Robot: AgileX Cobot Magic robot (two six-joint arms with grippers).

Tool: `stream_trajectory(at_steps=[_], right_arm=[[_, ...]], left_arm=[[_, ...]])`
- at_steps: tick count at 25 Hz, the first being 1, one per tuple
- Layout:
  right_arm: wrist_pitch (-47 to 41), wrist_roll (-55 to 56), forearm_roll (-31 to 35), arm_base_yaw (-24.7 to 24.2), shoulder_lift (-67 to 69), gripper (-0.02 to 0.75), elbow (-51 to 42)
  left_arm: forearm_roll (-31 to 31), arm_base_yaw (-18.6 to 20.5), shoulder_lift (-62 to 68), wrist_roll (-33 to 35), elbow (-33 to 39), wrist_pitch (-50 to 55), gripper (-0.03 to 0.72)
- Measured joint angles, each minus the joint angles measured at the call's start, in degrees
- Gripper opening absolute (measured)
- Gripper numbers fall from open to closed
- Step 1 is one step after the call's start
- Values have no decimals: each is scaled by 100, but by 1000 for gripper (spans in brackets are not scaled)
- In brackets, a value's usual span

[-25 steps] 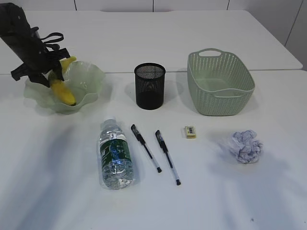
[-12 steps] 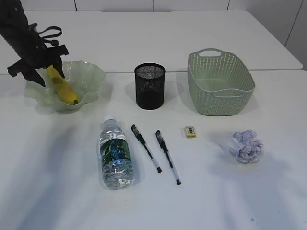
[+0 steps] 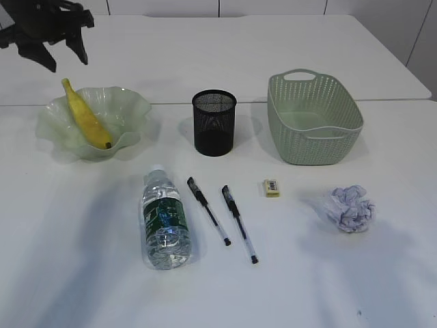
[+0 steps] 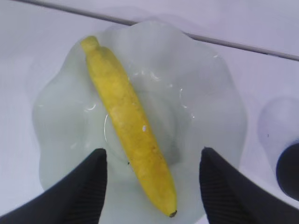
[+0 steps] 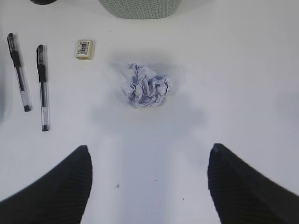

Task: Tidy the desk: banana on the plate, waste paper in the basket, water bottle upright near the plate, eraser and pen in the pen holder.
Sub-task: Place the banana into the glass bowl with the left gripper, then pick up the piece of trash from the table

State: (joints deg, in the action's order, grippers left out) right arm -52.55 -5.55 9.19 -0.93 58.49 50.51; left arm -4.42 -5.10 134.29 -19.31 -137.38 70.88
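Note:
The yellow banana lies in the pale green wavy plate at the left. High above it my left gripper hangs open and empty. The water bottle lies on its side on the white desk. Two pens lie to its right, then the small eraser. The waste paper lies right of them. My right gripper is open above the desk, short of the paper. The black pen holder and green basket stand behind.
A seam between two tabletops runs just behind the plate, holder and basket. The bottle's white cap points toward the plate. The basket's lower wall shows at the top of the right wrist view.
My left gripper has let go of the banana and risen away up and to the left; the banana now rests alone in the plate. Nothing else has moved.

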Motion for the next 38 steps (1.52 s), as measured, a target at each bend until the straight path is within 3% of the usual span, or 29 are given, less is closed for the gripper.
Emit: stream_trajectory(at_steps=[4, 11, 16, 31, 38], right_arm=[[-89, 0, 0, 0, 0, 571, 0], [-245, 0, 0, 0, 0, 570, 0], [-245, 0, 0, 0, 0, 570, 0], [-235, 0, -20, 0, 0, 568, 0], [-235, 0, 51, 0, 395, 568, 14]], left_arm=[[200, -203, -429, 264, -25, 37, 445], [58, -227, -1049, 788, -12, 87, 445], [68, -227, -1561, 885, 483, 87, 445], [330, -227, -3433, 1480, 4556, 9, 445], [442, -227, -4746, 1503, 6604, -700, 445]])
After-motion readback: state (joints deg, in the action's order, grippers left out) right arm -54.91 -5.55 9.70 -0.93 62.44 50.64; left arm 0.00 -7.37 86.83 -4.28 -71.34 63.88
